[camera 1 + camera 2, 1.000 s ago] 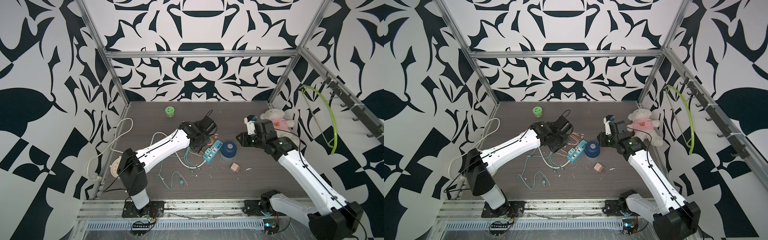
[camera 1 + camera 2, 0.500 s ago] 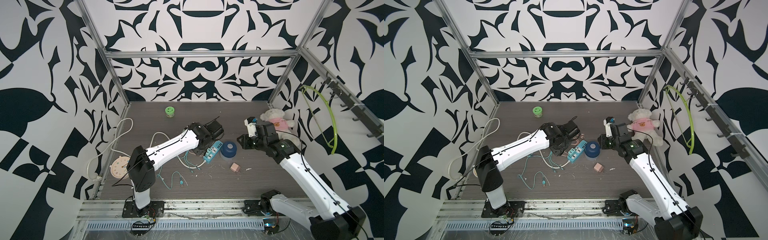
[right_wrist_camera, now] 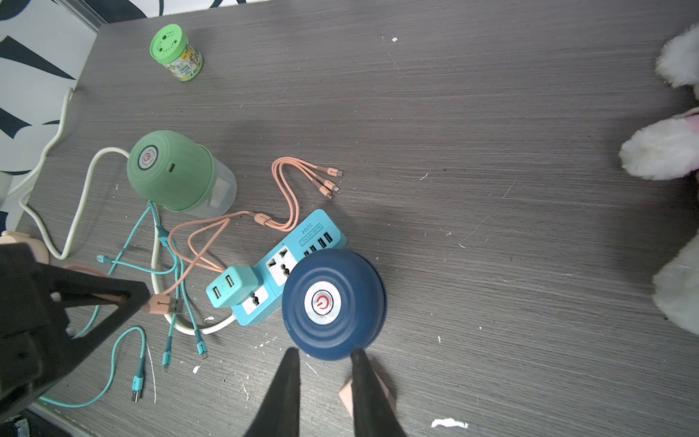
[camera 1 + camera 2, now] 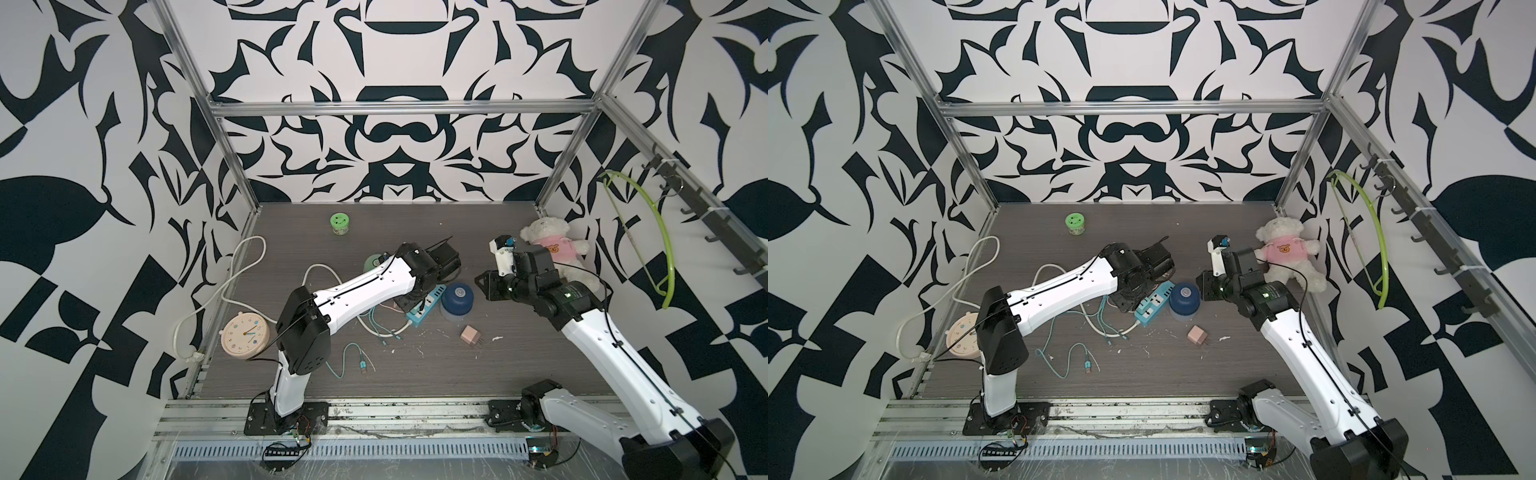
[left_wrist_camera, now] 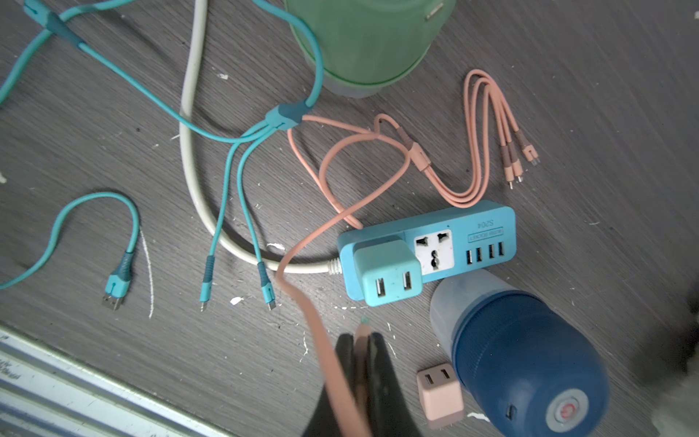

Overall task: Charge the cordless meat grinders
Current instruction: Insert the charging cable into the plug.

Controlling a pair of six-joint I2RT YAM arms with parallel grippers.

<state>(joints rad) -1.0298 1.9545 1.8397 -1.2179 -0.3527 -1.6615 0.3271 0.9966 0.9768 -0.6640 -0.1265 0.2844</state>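
The dark blue grinder stands upright beside the blue power strip, silver button up; both top views show it. The mint green grinder stands further left, half hidden behind my left arm in a top view. My left gripper is shut on the pink cable's USB plug, just short of the teal adapter on the strip. My right gripper hovers open over the blue grinder's near rim, with nothing between its fingers.
A pink charger cube lies in front of the blue grinder. Teal cables and a white cord sprawl at the left. A clock, a green jar and a teddy bear sit near the walls.
My left arm has swung to the right, carrying the pink plug closer to the power strip. The right gripper's fingers have narrowed slightly above the blue grinder.
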